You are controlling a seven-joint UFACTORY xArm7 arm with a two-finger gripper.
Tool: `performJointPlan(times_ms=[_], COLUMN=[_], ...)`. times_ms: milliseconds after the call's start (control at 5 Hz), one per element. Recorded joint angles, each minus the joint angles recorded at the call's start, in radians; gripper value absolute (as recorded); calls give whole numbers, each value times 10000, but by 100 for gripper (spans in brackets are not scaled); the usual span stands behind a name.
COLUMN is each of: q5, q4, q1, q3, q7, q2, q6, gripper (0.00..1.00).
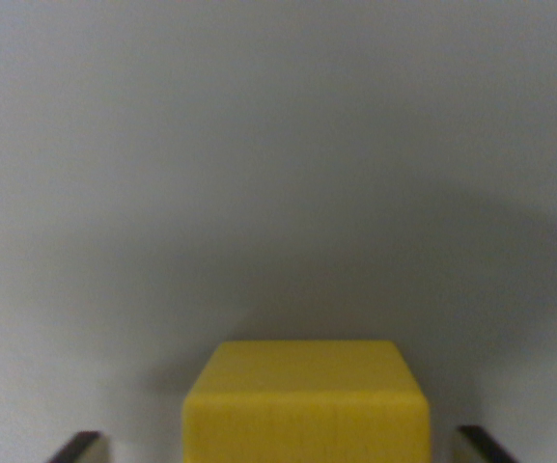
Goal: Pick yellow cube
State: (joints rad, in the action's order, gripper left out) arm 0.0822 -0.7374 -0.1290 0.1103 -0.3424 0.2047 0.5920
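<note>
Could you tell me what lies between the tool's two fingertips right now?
In the wrist view, the yellow cube sits between the fingertips, with a bare grey gap on each side; neither touches it.

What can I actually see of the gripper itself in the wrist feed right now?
Very little. Only two dark, nearly black fingertips poke in at the bottom corners, one at the wrist view's left, the other at its right. Each is a thin, flat, slanted bar with a paler edge. No cables, markings or arm body show.
</note>
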Motion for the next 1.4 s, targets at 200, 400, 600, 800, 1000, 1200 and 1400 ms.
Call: performJointPlan(times_ms=[200,400,600,800,1000,1200,1400], q5=[0,-3,-3,-10,-10,-19,-19], q4=[0,-28,-28,-92,-92,-183,-183], q1=[0,0,0,1,1,2,2], q3=[0,0,0,1,1,1,1], q7=[0,3,3,9,9,19,19], q2=[0,-14,-14,-44,-44,-88,-88], q6=[0,42,42,135,135,270,270], gripper=[100,100,100,100,100,100,100])
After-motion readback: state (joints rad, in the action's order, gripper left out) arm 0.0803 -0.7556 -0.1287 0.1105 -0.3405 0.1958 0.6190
